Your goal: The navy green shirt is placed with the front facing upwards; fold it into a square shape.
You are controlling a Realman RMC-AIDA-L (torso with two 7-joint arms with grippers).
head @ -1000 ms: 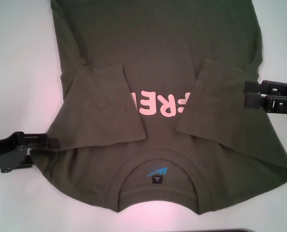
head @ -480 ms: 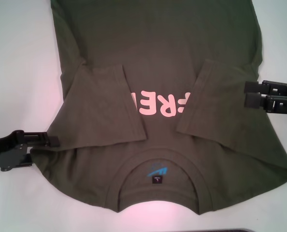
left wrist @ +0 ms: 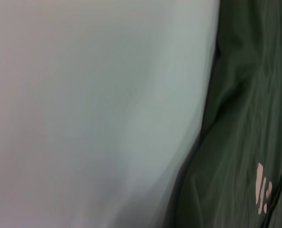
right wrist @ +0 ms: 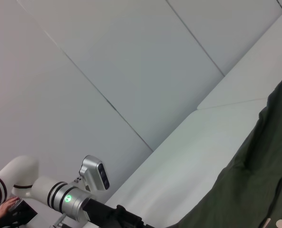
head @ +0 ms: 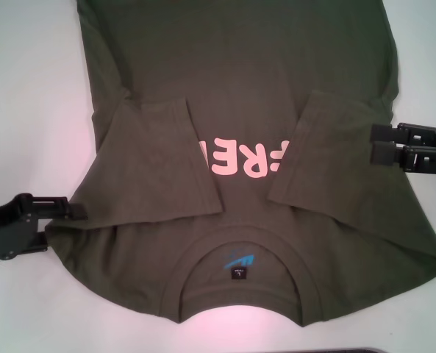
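A large dark olive-green short-sleeved cotton T-shirt (head: pixel 240 110) lies flat and face up on a white counter (head: pixel 26 95), its ribbed round collar (head: pixel 241 283) at the near edge and its body running away from the robot. Both short sleeves are folded inward over the chest, partly covering the pink block letters (head: pixel 240 157) printed there, which read upside down from the head camera. A small blue-black label (head: pixel 237 266) sits inside the collar, just nearer than the letters. The left gripper (head: pixel 69 218) lies low at the shirt's left shoulder edge, beside the collar end of the left sleeve fold, its black fingers slightly apart with the cloth edge at their tips; whether they are pinching the fabric cannot be told. The right gripper (head: pixel 375 144) hangs at the shirt's right edge, level with the letters, its two black fingers spread one above the other and holding nothing. The left wrist camera shows a blurred stretch of white counter (left wrist: pixel 93 114) beside the olive fabric (left wrist: pixel 240 142), with a sliver of pink print (left wrist: pixel 263 194).
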